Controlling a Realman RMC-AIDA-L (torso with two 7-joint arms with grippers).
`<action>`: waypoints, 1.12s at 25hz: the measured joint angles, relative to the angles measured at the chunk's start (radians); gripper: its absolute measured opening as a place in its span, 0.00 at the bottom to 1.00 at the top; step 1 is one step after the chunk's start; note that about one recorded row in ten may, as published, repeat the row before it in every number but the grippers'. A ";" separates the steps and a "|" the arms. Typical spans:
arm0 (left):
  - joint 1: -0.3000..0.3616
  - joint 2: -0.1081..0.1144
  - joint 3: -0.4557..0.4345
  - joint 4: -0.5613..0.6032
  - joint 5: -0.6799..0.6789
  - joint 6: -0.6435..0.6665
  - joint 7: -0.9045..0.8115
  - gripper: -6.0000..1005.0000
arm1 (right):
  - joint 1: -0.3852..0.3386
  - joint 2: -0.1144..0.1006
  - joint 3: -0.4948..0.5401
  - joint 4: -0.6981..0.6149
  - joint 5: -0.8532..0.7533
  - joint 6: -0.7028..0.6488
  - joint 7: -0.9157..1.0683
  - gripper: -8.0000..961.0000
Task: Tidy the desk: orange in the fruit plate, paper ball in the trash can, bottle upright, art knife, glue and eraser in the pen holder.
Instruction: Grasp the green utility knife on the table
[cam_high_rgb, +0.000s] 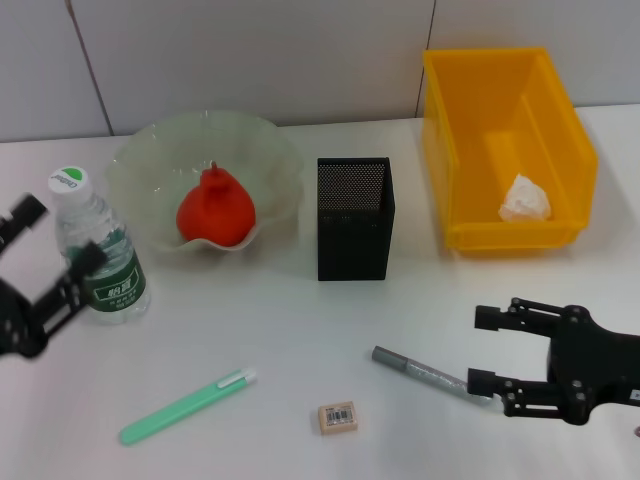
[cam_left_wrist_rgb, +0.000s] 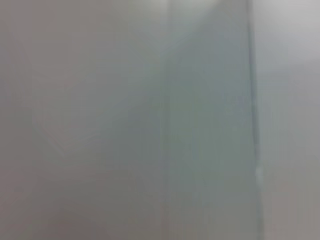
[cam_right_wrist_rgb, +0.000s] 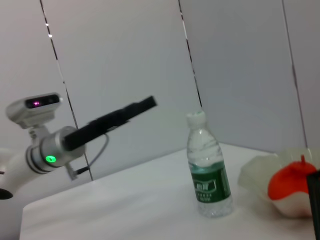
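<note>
The bottle (cam_high_rgb: 100, 255) (cam_right_wrist_rgb: 207, 172) stands upright at the left of the table. My left gripper (cam_high_rgb: 57, 236) is open right beside it, one finger overlapping the label. In the fruit plate (cam_high_rgb: 150, 150) (cam_right_wrist_rgb: 255, 172) lies the orange. The paper ball (cam_high_rgb: 525, 198) rests in the yellow trash can (cam_high_rgb: 455, 110). The black mesh pen holder (cam_high_rgb: 355, 220) stands mid-table. In front of it lie a green pen-shaped stick (cam_high_rgb: 185, 407), the eraser (cam_high_rgb: 337, 417) and a grey stick (cam_high_rgb: 425, 373); I cannot tell which stick is the art knife and which the glue. My right gripper (cam_high_rgb: 488, 350) is open, its nearer finger at the grey stick's end.
A white wall runs close behind the plate and the bin. The left wrist view shows only a pale blur. Bare white tabletop lies between the pen holder and the front items.
</note>
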 joint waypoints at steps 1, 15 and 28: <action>0.010 0.000 0.032 0.003 0.001 0.026 -0.003 0.79 | -0.002 -0.006 0.000 0.000 -0.003 -0.002 0.009 0.81; 0.180 -0.001 0.539 0.770 0.092 -0.350 -0.600 0.78 | -0.019 -0.041 0.005 0.008 -0.061 -0.013 0.071 0.81; 0.110 -0.001 0.697 1.363 0.933 -0.413 -1.554 0.76 | -0.026 -0.033 0.005 0.043 -0.066 -0.011 0.064 0.81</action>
